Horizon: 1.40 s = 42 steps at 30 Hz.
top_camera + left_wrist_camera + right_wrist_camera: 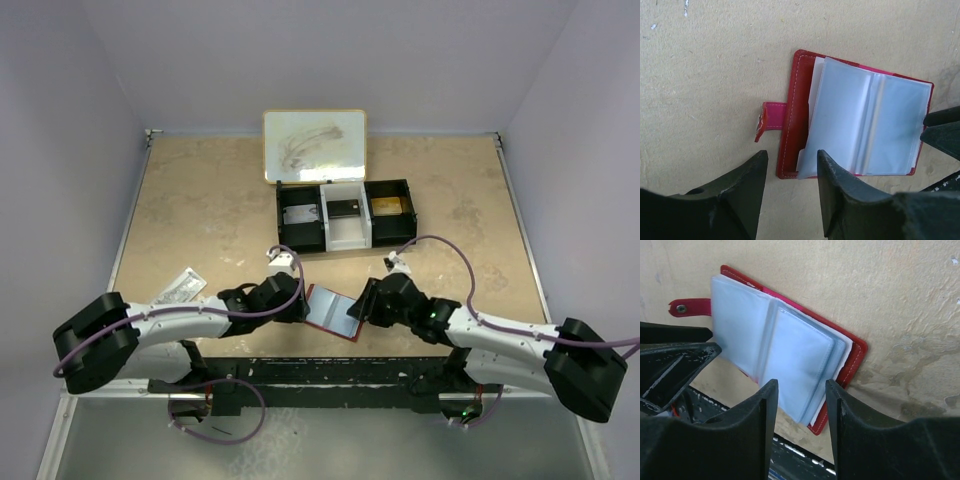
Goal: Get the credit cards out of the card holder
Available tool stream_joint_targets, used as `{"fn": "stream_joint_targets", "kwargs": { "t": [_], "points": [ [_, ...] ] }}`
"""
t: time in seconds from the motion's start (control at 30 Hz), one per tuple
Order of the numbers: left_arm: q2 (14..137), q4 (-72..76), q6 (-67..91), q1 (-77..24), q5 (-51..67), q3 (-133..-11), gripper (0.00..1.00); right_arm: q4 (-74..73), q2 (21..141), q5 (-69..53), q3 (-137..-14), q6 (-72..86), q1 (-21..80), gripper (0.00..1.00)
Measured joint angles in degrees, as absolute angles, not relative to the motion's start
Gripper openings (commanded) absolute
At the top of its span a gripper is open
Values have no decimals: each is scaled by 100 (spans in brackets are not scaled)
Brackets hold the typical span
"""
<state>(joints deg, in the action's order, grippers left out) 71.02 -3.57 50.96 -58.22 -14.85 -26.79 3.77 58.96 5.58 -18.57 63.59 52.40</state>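
Closest to the lens, the scuffed matte-black fingers (840, 200) of our left gripper (792, 156) are standing apart. The 7 o'clock corner of the card holder (794, 115) is sitting in the gap between them, and we are not seeing either finger press on it. The holder is lying open on the speckled tan table (200, 200). It is a small red wallet with white stitching along its rim, and its glossy, pale grey-blue plastic sleeves (865, 125) are fanning up. A short red tab (773, 116), worn at its end, is sticking out at the holder's 9 o'clock. From the right wrist we are seeing a round metal snap (681, 308) on it.

Our right gripper (801, 384) is likewise keeping its jaws apart. The loose edge of the sleeve stack is lying between them, and we cannot tell whether it is touching either one. From above, the two grippers are flanking the holder at its 9 and 3 o'clock.

At the holder's 12 o'clock, a long black tray (284, 215) with a white middle bay is holding a grey card (300, 213), a dark card (345, 208) and a gold card (388, 207), one per compartment. Their print is too small for reading. At the tray's 12 o'clock, a wood-framed whiteboard (314, 145) is showing only grey smears. A crumpled printed slip (181, 285) is lying well apart at the holder's 9 o'clock.
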Motion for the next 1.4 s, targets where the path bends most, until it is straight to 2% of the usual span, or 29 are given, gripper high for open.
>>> {"fn": "stream_joint_targets", "kwargs": {
  "t": [0.33,0.6,0.73,1.03,1.27,1.4],
  "points": [
    [7334,-228,5153,-5896,-1566,-2665,21,652,6318,602,-1863,6383,5240,44],
    [7338,-193,5212,-5977,-1610,-2633,11,255,5942,814,-1968,6407,5240,47],
    [7338,-180,5266,-5981,-1623,-2628,9,263,5776,799,-1975,6399,5238,46],
    [7244,-207,5301,-5983,-1643,-2571,7,211,6274,864,-2067,6410,5240,48],
    [7072,-248,5315,-5983,-1675,-2569,6,-202,5909,1100,-2241,6407,5240,47],
    [7048,-270,5323,-5983,-1675,-2569,6,62,5854,963,-2200,6392,5238,47]
  ]
}}
